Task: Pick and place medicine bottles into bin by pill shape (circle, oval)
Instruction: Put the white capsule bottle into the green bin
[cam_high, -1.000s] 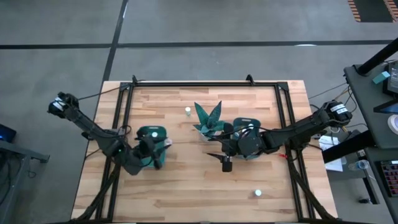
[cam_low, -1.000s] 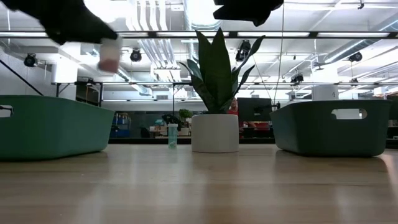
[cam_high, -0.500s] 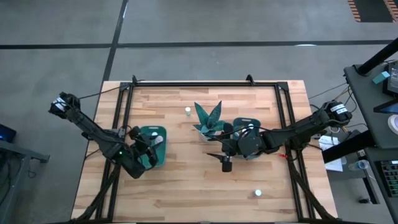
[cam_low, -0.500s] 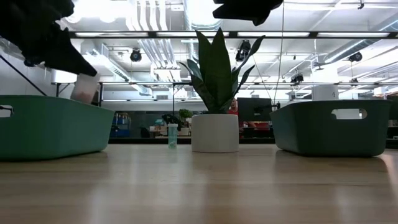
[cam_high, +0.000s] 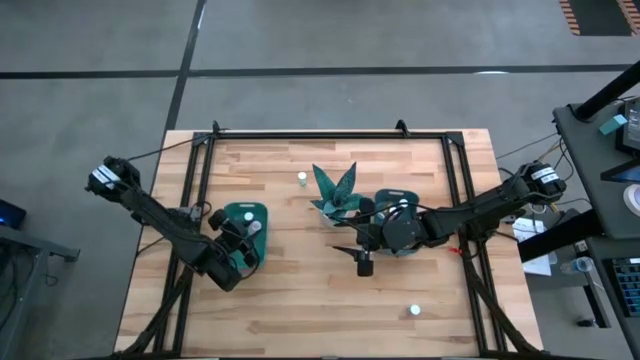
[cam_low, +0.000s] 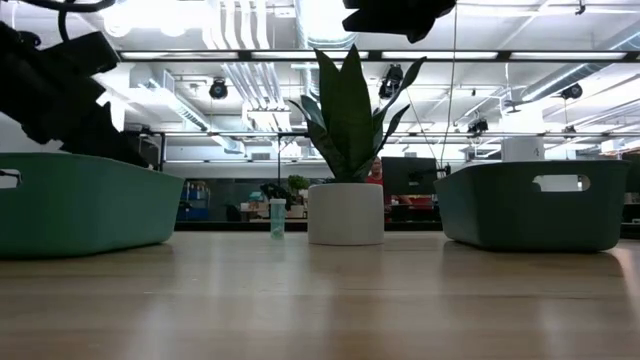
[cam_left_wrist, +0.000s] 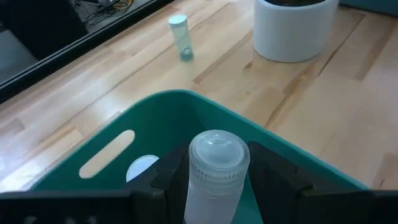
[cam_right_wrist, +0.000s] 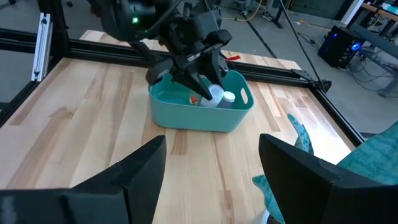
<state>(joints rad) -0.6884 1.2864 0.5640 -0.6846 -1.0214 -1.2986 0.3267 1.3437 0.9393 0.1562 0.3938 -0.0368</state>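
My left gripper (cam_high: 245, 240) is shut on a small clear bottle with a white cap (cam_left_wrist: 214, 168), held low inside the left teal bin (cam_high: 243, 212). It also shows in the right wrist view (cam_right_wrist: 205, 78) over that bin (cam_right_wrist: 186, 115). Another white-capped bottle (cam_left_wrist: 144, 167) lies in the bin. My right gripper (cam_high: 364, 262) is open and empty, held above the table in front of the right teal bin (cam_low: 530, 205). One loose bottle (cam_high: 301, 179) stands at the far side by the plant. Another (cam_high: 414, 311) sits near the front right. My left gripper pinches the bottle's body just below its cap (cam_left_wrist: 211, 193) between its two fingers, one on each side. The fingers (cam_right_wrist: 200, 74) slant down into the bin from above. The cap end (cam_right_wrist: 216, 93) points away from the wrist. Whether the bottle touches the bin's floor, I cannot tell.
A teal spiky plant (cam_high: 335, 192) in a white pot (cam_low: 345, 213) stands mid-table between the two bins. A black frame (cam_high: 320, 133) runs along the table's far edge and sides. Bare wood lies along the near side.
My left gripper has gone down and toward the table's left edge, still shut on the bottle. In the low view the bottle has sunk from well above the left bin's rim to behind its wall.
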